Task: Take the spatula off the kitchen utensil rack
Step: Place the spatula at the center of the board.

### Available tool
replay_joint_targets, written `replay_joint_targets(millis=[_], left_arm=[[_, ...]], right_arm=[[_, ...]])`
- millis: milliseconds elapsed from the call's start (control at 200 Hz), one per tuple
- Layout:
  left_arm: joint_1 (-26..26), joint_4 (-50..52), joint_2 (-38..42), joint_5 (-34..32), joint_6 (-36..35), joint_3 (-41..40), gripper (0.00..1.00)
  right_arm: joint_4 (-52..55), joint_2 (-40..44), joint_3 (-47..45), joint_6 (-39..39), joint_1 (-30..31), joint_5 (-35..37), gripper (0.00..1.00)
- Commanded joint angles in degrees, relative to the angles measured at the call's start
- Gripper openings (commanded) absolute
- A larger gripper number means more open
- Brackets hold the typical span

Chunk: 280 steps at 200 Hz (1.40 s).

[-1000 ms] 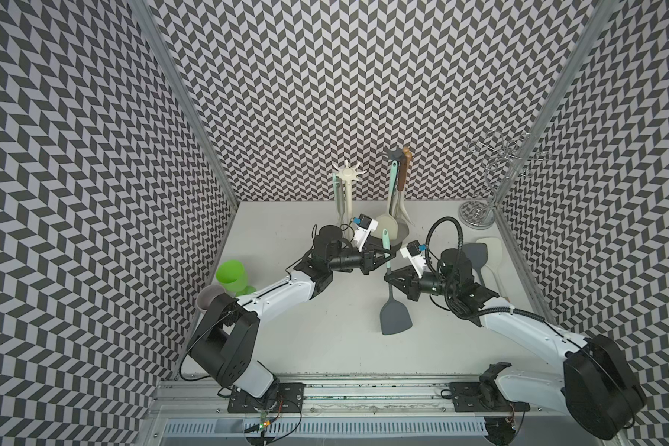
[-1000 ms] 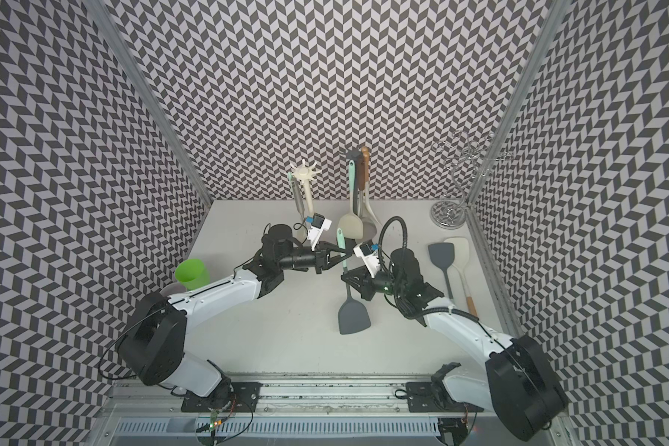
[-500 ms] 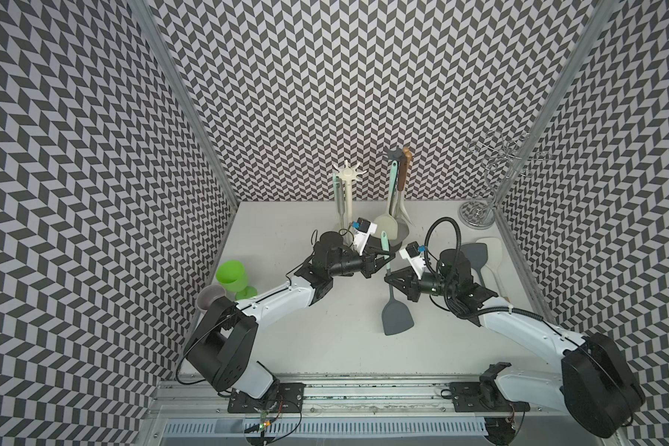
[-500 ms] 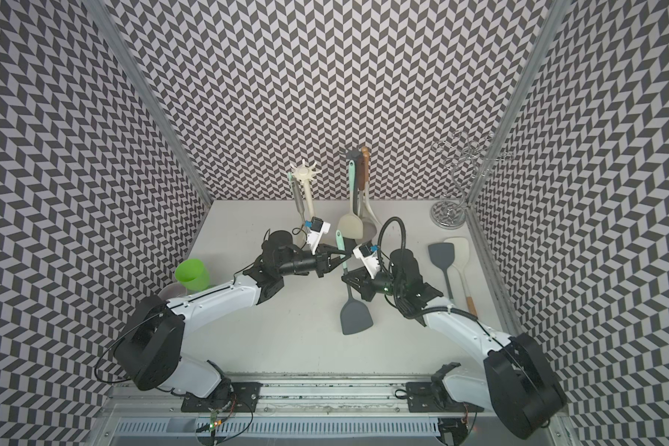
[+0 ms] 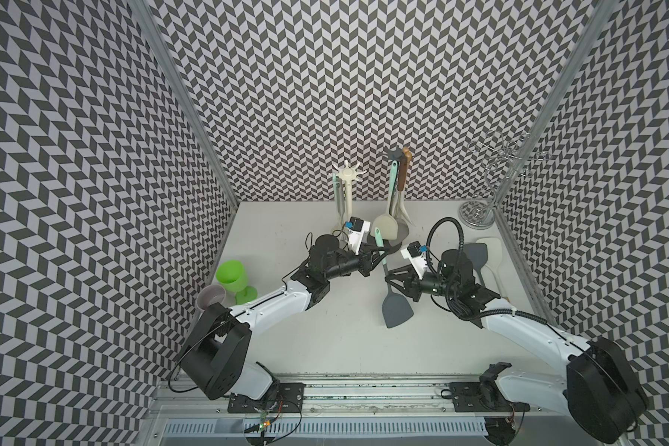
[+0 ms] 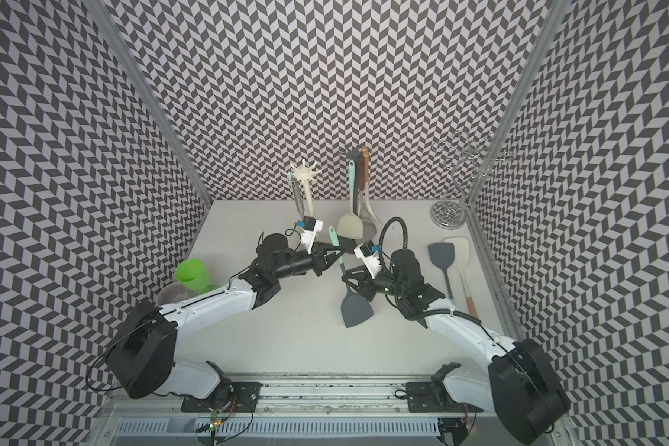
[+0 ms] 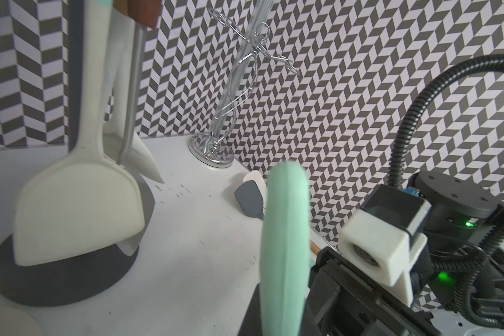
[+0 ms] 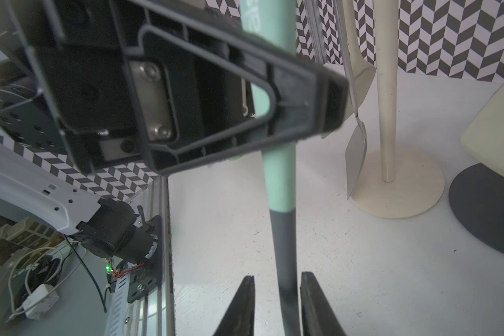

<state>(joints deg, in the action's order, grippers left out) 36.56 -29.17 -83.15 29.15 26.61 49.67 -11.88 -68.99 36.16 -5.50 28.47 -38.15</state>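
Spatula (image 5: 396,307) blade-down, left gripper (image 5: 375,258) clamped on its handle, right gripper (image 8: 277,279) parted around shaft

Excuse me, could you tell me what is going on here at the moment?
The left gripper is clamped on the mint handle of the grey-bladed spatula, holding it tilted, blade down, clear of the grey utensil rack behind it, where a cream spatula hangs. The right gripper straddles the spatula's grey neck with its jaws open, a gap on either side.
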Motion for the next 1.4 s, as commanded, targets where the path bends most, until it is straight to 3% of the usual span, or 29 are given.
replay_joint_targets(millis=[0, 341, 631, 706, 786, 881, 1047, 1242, 1397], left_arm=[[-0.34, -1.08, 2.31, -3.07, -1.42, -0.16, 0.0], [-1.13, -1.03, 4.78, -7.42, -3.29, 0.07, 0.0], [-2.14, -9.53, 6.51, -10.44, -1.98, -3.23, 0.0], [-2.19, -13.24, 6.85, -11.17, -1.17, -4.23, 0.0], [-2.19, -17.38, 7.14, -12.51, -0.35, -5.75, 0.0], [-1.97, -24.68, 6.92, -14.09, 1.42, -8.42, 0.0], [0.2, -35.54, 7.55, -20.67, 1.34, -13.52, 0.0], [6.99, -41.67, 7.7, -31.05, -7.64, -15.09, 0.0], [11.25, -45.8, 7.6, -35.44, -12.4, -15.92, 0.0]], right_arm=[[-0.75, 1.73, 0.4, 1.45, 0.12, -0.19, 0.34], [-1.07, 6.37, -0.47, -1.66, -0.01, 4.59, 0.64], [-3.19, 12.29, -1.93, -13.69, -0.25, 9.21, 0.79], [-1.56, 14.21, -1.87, -20.41, -0.64, 12.3, 0.87], [-1.46, 16.5, -2.43, -24.74, -1.55, 9.59, 0.99], [-5.7, 20.03, -4.94, -31.95, -1.55, 8.51, 1.0], [-4.62, 22.4, -4.66, -52.92, -1.58, 13.49, 1.0], [-10.22, 22.2, -5.66, -76.12, -1.62, 8.26, 0.99], [-18.88, 22.57, -8.39, -91.44, -1.14, 8.99, 0.9]])
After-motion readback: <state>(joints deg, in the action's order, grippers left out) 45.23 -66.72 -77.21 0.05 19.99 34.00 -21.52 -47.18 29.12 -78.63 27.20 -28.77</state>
